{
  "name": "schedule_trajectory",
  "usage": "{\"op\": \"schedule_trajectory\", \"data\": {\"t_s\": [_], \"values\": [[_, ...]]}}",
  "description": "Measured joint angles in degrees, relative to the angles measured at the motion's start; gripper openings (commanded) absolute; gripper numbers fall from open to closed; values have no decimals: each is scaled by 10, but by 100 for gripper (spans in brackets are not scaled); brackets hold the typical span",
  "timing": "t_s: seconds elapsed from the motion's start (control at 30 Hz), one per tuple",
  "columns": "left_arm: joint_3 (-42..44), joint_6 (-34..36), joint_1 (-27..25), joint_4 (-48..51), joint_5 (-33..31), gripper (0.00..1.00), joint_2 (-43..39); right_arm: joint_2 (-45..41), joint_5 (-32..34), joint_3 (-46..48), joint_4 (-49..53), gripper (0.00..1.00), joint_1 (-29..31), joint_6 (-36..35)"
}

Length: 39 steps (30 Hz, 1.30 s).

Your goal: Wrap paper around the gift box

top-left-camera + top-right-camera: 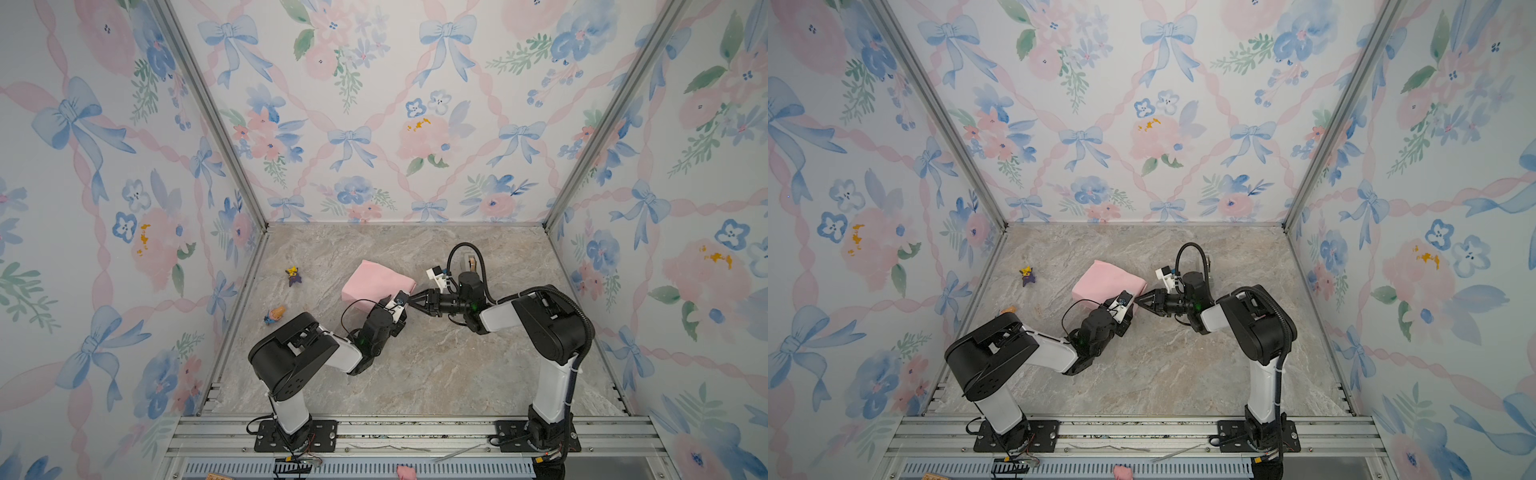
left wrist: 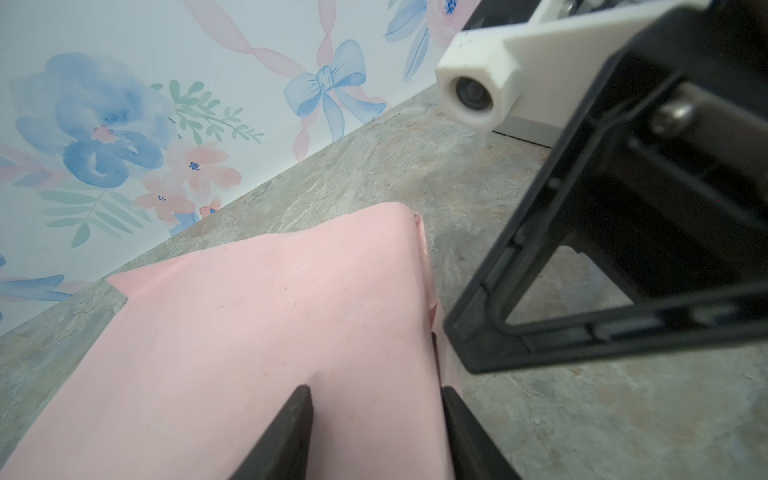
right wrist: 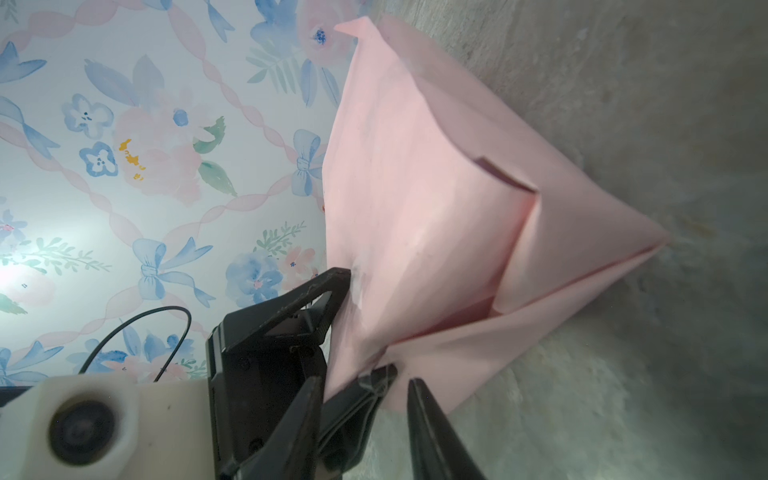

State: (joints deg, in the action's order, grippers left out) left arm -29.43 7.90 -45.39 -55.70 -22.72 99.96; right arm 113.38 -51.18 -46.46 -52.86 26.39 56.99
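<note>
Pink paper (image 2: pixel 266 332) folded on the bench (image 2: pixel 582 415)
Left hand (image 2: pixel 376 390) clamps its corner (fingers (image 2: pixel 291 432) astride); right hand (image 3: pixel 365 381) stands parted, holding nothing.

The left arm (image 1: pixel 299 353) and the right arm (image 1: pixel 544 328) share one build: bulky glossy black joint housings joined by smooth white link shells. Each stands on a flat black base plate (image 1: pixel 322 432) fastened with silver screws. A black corrugated cable hose (image 1: pixel 582 320) runs along the right arm, bound with a white zip tie (image 1: pixel 575 368). A thin black wire (image 1: pixel 348 311) loops at the left wrist. Small green lights (image 1: pixel 474 307) glow on both wrists. White blocky camera housings (image 2: pixel 478 89) carry round dark lenses. The right gripper (image 1: pixel 409 300) has black fingers (image 2: pixel 478 353) shaped as open triangular frames.
</note>
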Motion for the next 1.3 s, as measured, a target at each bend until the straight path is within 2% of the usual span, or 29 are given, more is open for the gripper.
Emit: {"op": "schedule_trajectory", "data": {"t_s": [0.2,0.4,0.53,0.67,0.83,1.3], "values": [[0,0,0,0,0,49,0,6,0,-9,-2,34,2,9],[0,0,0,0,0,49,0,13,-2,-17,-2,26,8,13],[0,0,0,0,0,49,0,14,-2,-18,1,12,8,10],[0,0,0,0,0,48,0,14,0,-18,10,3,8,6],[0,0,-1,-1,0,47,0,6,0,-18,21,0,7,4],[0,0,-2,-1,0,46,0,-25,0,-7,27,0,2,0]]}}
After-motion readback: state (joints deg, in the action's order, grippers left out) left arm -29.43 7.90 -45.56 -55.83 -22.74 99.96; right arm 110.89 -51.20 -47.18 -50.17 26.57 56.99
